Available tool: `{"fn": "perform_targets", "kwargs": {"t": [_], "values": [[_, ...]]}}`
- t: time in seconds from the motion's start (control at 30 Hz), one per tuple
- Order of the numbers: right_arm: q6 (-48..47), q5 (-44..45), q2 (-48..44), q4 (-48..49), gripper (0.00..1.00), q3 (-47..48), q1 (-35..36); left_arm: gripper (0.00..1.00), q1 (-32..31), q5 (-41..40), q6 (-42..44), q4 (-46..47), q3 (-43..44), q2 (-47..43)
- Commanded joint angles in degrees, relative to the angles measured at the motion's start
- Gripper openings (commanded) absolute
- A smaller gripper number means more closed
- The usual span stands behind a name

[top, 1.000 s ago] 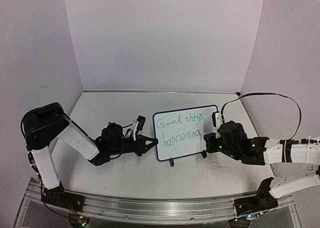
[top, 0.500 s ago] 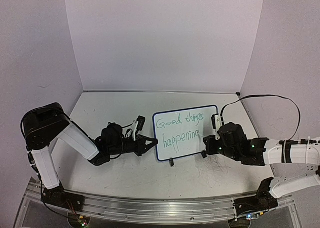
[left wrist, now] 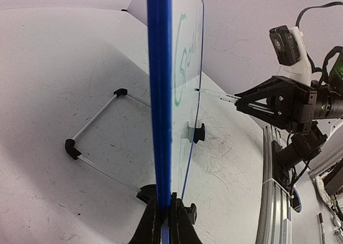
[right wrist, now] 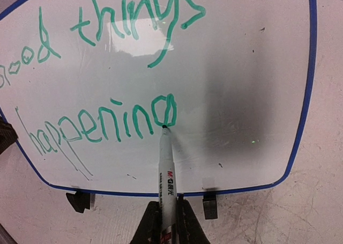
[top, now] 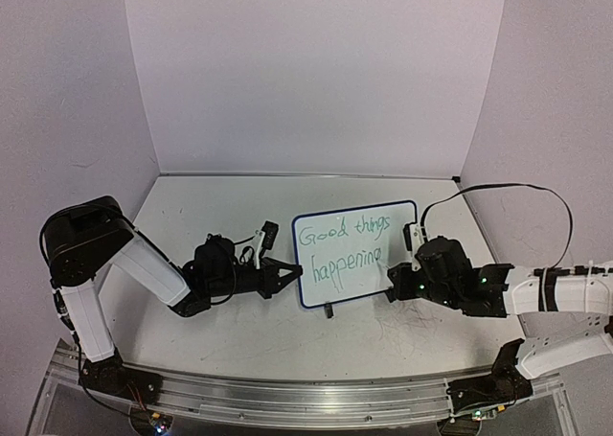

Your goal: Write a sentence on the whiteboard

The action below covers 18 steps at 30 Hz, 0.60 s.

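The whiteboard (top: 402,216) stands upright on the table, blue-framed, on two black clip feet. Green marker words on it (right wrist: 107,19) read "Good things" over "happening", the last letter only partly drawn. My left gripper (top: 299,273) is shut on the board's left edge (left wrist: 159,120), its fingers pinching the blue frame (left wrist: 164,214). My right gripper (top: 391,285) is shut on a white marker (right wrist: 167,171). The marker's tip touches the board at the bottom of the last green letter (right wrist: 164,111). The marker also shows in the left wrist view (left wrist: 217,95).
The white tabletop (top: 239,340) is scuffed with faint grey scribbles. A wire stand (left wrist: 94,131) props the board from behind. Lilac walls close in the back and sides. A metal rail (top: 306,398) runs along the near edge.
My right gripper has shifted slightly left and down with the marker, adding to the last letter. The left arm and board have not moved.
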Motion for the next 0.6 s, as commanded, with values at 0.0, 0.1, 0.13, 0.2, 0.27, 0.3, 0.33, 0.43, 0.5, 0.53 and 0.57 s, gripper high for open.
{"fn": "perform_targets", "kwargs": {"t": [0.0, 0.1, 0.13, 0.2, 0.27, 0.3, 0.33, 0.43, 0.5, 0.53, 0.57], "values": [[1.84, -0.98, 1.08, -3.18, 0.0, -0.3, -0.22, 0.0, 0.05, -1.17, 2.27, -0.04, -1.22, -2.61], [2.49, -1.64, 1.06, -3.55, 0.0, -0.54, -0.12, 0.0, 0.05, -1.08, 2.41, -0.04, -1.32, -2.6], [2.69, -1.85, 1.16, -3.73, 0.0, -0.6, -0.06, 0.0, 0.05, -1.08, 2.43, -0.03, -1.32, -2.59], [2.96, -1.98, 1.34, -3.96, 0.0, -0.61, 0.23, 0.0, 0.04, -0.99, 2.48, 0.01, -1.32, -2.62], [3.14, -2.06, 1.54, -4.13, 0.0, -0.51, 0.63, 0.0, 0.05, -0.98, 2.52, 0.04, -1.3, -2.68], [3.2, -2.1, 1.64, -4.18, 0.0, -0.49, 0.85, 0.0, 0.04, -0.94, 2.52, 0.01, -1.27, -2.68], [3.17, -2.09, 1.83, -4.25, 0.0, -0.43, 1.04, 0.0, 0.05, -0.91, 2.52, -0.04, -1.23, -2.61], [3.06, -1.94, 2.48, -4.13, 0.0, -0.08, 1.5, 0.0, 0.05, -0.75, 2.44, 0.03, -1.15, -2.46], [2.74, -2.26, 3.08, -2.94, 0.0, 0.25, 1.78, 0.0, 0.05, -0.76, 2.36, 0.0, -1.06, -2.4], [2.53, -2.4, 3.38, -2.46, 0.0, 0.6, 1.88, 0.0, 0.05, -0.77, 2.35, -0.04, -1.06, -2.36], [2.39, -2.56, 3.61, -1.75, 0.0, 1.08, 1.98, 0.0, 0.04, -0.78, 2.35, -0.05, -1.07, -2.4]]}}
